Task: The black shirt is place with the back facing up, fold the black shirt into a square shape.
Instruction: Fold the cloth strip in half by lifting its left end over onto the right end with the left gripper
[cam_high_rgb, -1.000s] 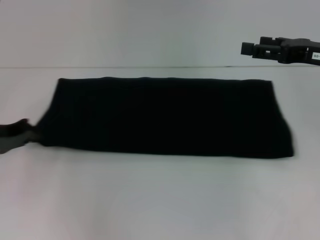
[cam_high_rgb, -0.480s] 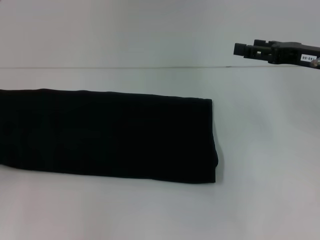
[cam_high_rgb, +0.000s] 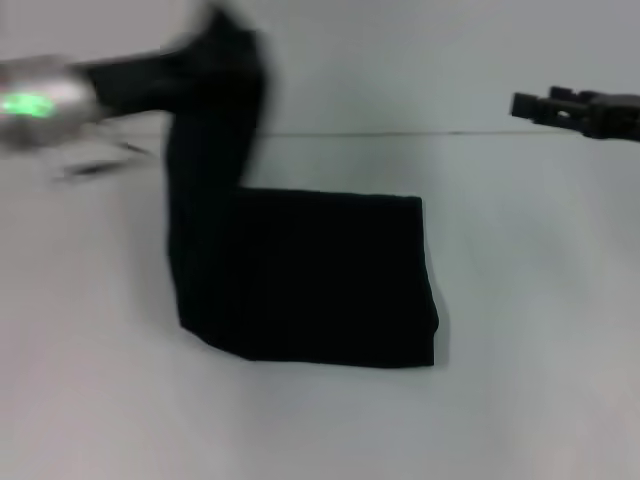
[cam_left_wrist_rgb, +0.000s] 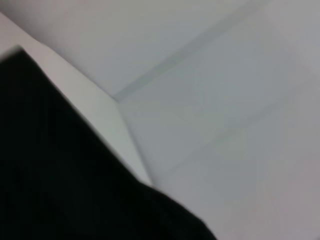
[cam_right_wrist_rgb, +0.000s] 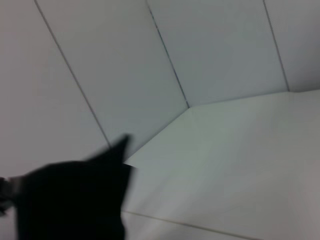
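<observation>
We see the white bench (cam_high_rgb: 520, 400) carrying the black shirt (cam_high_rgb: 330, 280), whose right half lies flat near the middle. Its left end is lifted upright, hanging from the left gripper (cam_high_rgb: 215, 45) up at the far left; we judge those fingers clamped on the fabric. The right gripper (cam_high_rgb: 530, 104) hovers at the far right, well apart; its fingers are open.
</observation>
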